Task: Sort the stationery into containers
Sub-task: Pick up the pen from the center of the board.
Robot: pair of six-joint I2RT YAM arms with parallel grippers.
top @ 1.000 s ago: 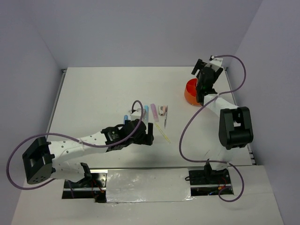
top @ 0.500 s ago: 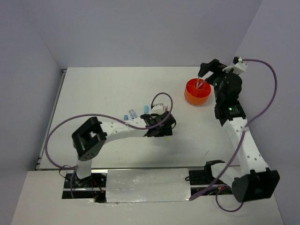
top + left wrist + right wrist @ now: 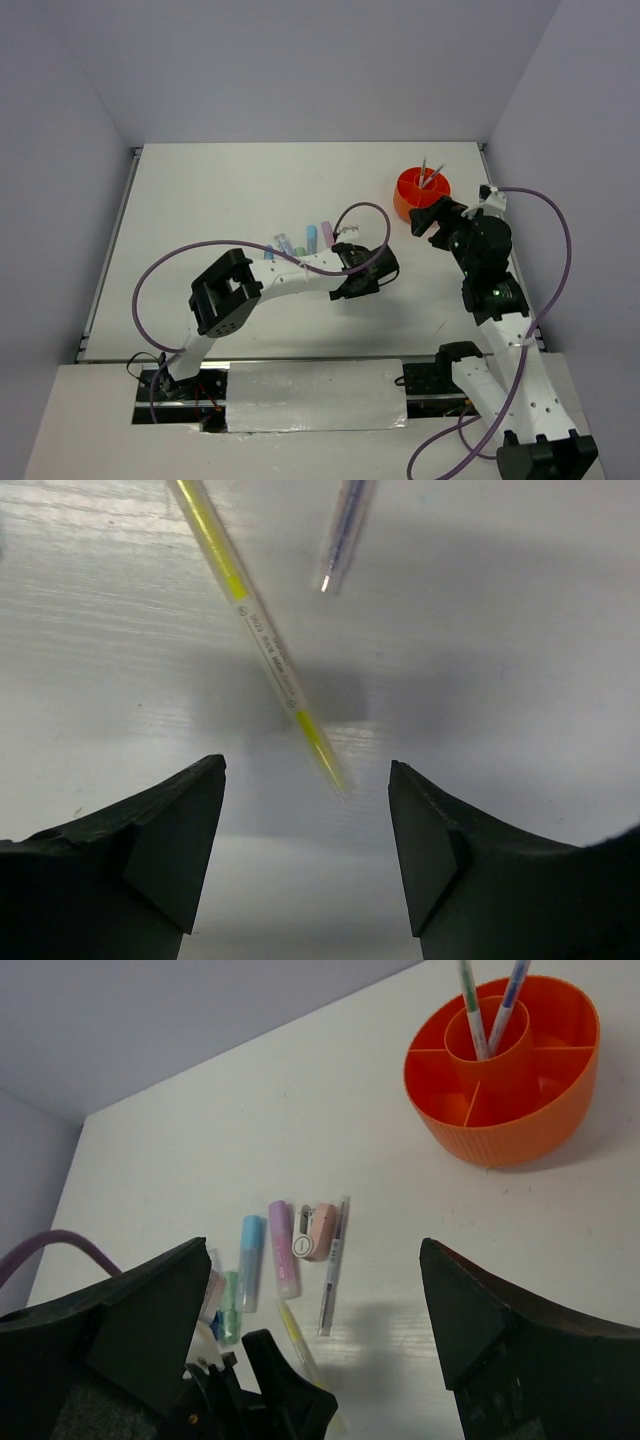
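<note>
Overhead: orange pot [image 3: 421,205] stood far right on the surface [image 3: 220,190], with two pens [image 3: 430,172] upright in its centre well. The loose stationery [image 3: 300,240] lay in a row mid-surface, well apart from the pot.

Left wrist: left pincer [image 3: 307,810] was spread wide and empty, low over a yellow pen [image 3: 255,630]; a second pen [image 3: 345,530] lay just beyond.

Right wrist: right pincer [image 3: 315,1290] was likewise wide apart, holding nothing.

Tally: two pens sorted. Most items remained outstanding, and the visible outer compartments held nothing.

Bright, even light; soft shadows
</note>
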